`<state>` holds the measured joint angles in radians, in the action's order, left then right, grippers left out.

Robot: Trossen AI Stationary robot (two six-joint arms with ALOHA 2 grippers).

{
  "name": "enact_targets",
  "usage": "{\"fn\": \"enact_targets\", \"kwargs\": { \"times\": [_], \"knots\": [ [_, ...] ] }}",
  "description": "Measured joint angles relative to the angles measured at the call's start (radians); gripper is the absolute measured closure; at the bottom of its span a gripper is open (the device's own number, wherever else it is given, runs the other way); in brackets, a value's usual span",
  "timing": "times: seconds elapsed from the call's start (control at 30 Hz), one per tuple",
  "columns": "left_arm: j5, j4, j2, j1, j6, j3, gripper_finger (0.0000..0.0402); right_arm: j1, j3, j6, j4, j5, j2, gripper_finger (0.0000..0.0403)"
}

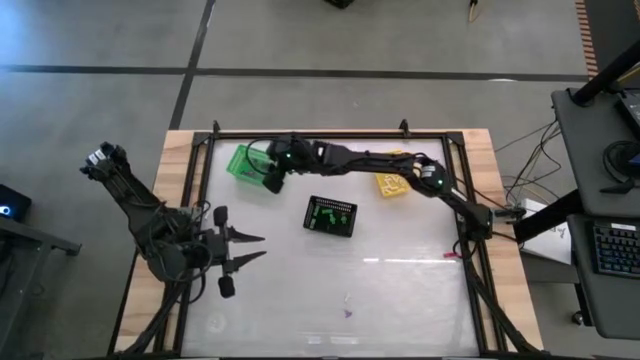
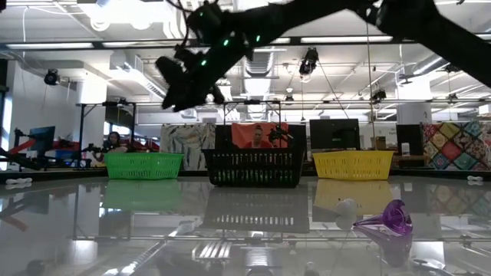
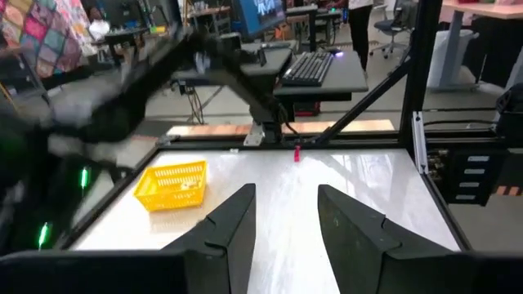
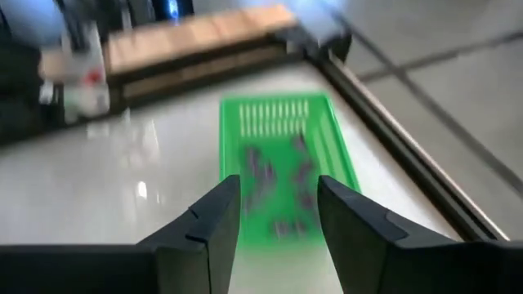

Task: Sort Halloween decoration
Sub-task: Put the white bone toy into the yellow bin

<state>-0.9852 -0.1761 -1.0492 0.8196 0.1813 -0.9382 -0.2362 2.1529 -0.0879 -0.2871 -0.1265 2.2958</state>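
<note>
Right end effector [image 4: 278, 204] parted, empty, above green basket [image 4: 282, 155].

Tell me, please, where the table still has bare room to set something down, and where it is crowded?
Bare room lies between the black basket and the near edge, apart from a small purple trinket, and right of the left gripper. The far side is crowded: the green basket, yellow basket and the right gripper, open above the green one.
</note>
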Motion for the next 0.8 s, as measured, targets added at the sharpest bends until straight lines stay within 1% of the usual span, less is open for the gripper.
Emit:
{"fn": "enact_targets", "kwargs": {
  "times": [0.23, 0.37, 0.43, 0.5, 0.6, 0.67, 0.73, 0.8],
  "knots": [
    [0.001, -0.063, -0.033, 0.002, 0.121, 0.0, 0.0286, 0.042, 0.0, 0.001, -0.521, -0.002, -0.171, 0.0258],
    [0.004, -0.077, -0.082, 0.002, 0.178, 0.0, 0.0286, 0.107, -0.017, -0.02, -0.834, 0.003, -0.266, 0.0268],
    [0.006, -0.074, -0.114, 0.002, 0.204, 0.0, 0.0286, 0.154, -0.046, -0.025, -0.941, 0.003, -0.312, 0.0272],
    [0.007, -0.055, -0.157, 0.0, 0.211, 0.0, 0.0286, 0.209, -0.097, -0.03, -0.991, 0.004, -0.361, 0.0275],
    [0.02, -0.033, -0.226, -0.003, 0.214, 0.0, 0.0286, 0.297, -0.197, -0.066, -0.991, 0.005, -0.45, 0.0279],
    [0.084, -0.022, -0.27, -0.01, 0.214, 0.0, 0.0286, 0.356, -0.273, -0.096, -0.977, 0.006, -0.511, 0.028],
    [0.175, 0.008, -0.314, -0.022, 0.214, 0.0, 0.0286, 0.414, -0.354, -0.13, -0.949, 0.005, -0.574, 0.028],
    [0.231, 0.05, -0.358, -0.032, 0.206, 0.0, 0.0286, 0.471, -0.441, -0.169, -0.897, 0.004, -0.637, 0.0278]
  ]
}}
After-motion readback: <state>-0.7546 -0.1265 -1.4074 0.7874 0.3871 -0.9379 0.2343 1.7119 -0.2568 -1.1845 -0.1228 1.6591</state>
